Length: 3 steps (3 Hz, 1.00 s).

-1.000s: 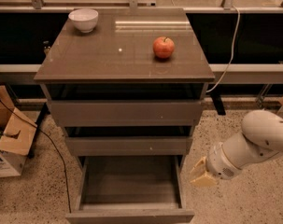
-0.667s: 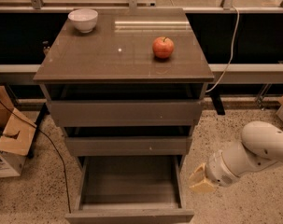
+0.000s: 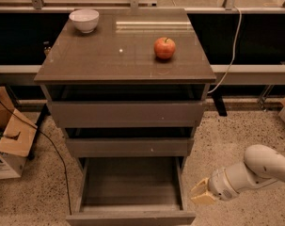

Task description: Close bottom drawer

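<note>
The cabinet (image 3: 109, 62) stands in the middle of the view with its top two drawers nearly in. The bottom drawer (image 3: 130, 219) is pulled far out toward the camera, its bare floor showing and its flat front running left to right along the lower edge. The arm (image 3: 262, 166) reaches in from the right. The gripper (image 3: 201, 194) hangs just beside the drawer's right wall, near the front corner (open or closed, I cannot tell). The front lies to its left and slightly nearer the camera, so the closing push probably has to start from there.
</note>
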Available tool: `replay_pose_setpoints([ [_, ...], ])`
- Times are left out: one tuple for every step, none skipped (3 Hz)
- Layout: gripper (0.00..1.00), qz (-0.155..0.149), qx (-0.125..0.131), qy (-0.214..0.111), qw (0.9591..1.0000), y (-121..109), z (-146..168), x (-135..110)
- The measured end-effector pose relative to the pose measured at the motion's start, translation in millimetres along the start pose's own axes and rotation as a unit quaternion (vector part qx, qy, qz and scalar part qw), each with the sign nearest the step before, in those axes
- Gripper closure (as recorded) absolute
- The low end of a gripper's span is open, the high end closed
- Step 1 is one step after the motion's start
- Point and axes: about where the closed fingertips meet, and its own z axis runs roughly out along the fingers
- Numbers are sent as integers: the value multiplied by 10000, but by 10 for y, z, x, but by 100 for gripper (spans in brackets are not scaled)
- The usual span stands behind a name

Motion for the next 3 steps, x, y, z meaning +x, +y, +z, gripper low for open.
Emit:
replay_pose_setpoints([
  [100,0,0,0,10000,0,0,0],
  [100,69,-123,-78,9999,-8,199,88],
  [100,-35,-215,-280,9994,-49,566,228],
])
